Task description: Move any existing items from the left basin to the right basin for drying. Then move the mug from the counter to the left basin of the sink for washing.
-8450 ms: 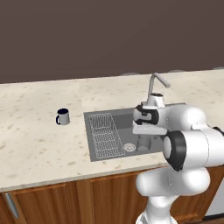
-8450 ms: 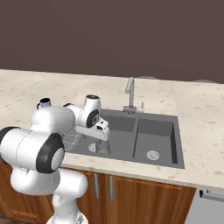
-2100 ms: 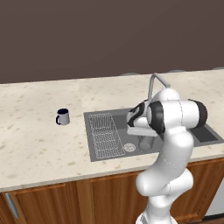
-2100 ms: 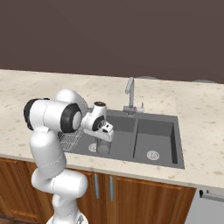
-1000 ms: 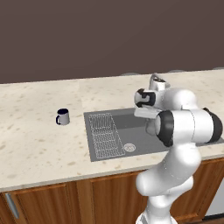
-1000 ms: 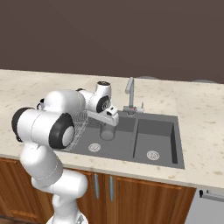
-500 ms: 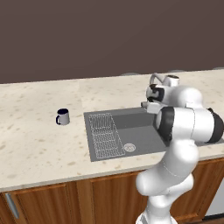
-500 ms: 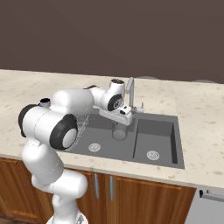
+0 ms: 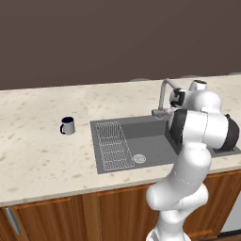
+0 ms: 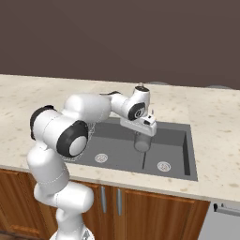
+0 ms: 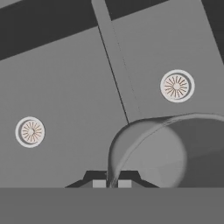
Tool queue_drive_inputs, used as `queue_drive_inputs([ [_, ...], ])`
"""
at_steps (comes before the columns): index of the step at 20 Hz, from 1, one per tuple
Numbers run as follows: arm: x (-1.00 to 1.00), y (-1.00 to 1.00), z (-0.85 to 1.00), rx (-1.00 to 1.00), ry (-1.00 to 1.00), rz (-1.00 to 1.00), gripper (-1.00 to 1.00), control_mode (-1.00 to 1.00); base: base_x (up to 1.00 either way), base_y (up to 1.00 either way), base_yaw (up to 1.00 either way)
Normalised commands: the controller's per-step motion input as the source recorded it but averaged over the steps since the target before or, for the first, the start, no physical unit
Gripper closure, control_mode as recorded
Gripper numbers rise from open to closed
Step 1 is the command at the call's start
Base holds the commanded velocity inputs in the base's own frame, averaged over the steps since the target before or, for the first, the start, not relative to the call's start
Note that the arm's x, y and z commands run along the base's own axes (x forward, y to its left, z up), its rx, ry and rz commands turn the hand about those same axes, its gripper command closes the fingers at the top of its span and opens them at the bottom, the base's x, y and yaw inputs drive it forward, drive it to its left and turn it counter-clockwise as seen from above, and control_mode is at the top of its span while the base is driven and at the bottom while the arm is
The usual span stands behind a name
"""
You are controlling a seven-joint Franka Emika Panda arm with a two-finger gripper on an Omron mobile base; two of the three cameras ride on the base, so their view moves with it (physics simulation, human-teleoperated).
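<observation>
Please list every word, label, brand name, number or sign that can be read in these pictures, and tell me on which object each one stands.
There is no readable text in any view.
The mug, the grey cup held in the gripper, the sink and the counter are all plain.
The small red mark on the faucet in the left base view is too small to read.

From my remote station, I see the beige speckled counter (image 9: 42, 155) running over brown wooden cabinets (image 9: 52, 219), with the dark grey two-basin sink (image 9: 100, 164) set into it. A small light grey mug (image 9: 68, 125) stands upright on the stone, well left of the sink. A curved metal faucet (image 9: 163, 96) rises at the sink's back edge.
</observation>
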Motion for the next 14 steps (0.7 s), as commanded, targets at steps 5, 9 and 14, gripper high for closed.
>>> queue_drive_inputs([
  [5, 0.0, -0.74, 0.0, 0.0, -0.01, 0.0, 1.0, -1.0, 0.0, 0.0, 0.0],
  [9, 0.0, -0.63, -0.04, 0.0, 0.0, -0.01, 1.0, -1.0, 0.0, 0.0, 0.0],
  [14, 0.21, -0.39, -0.2, 0.0, 0.0, 0.0, 1.0, -1.0, 0.0, 0.0, 0.0],
])
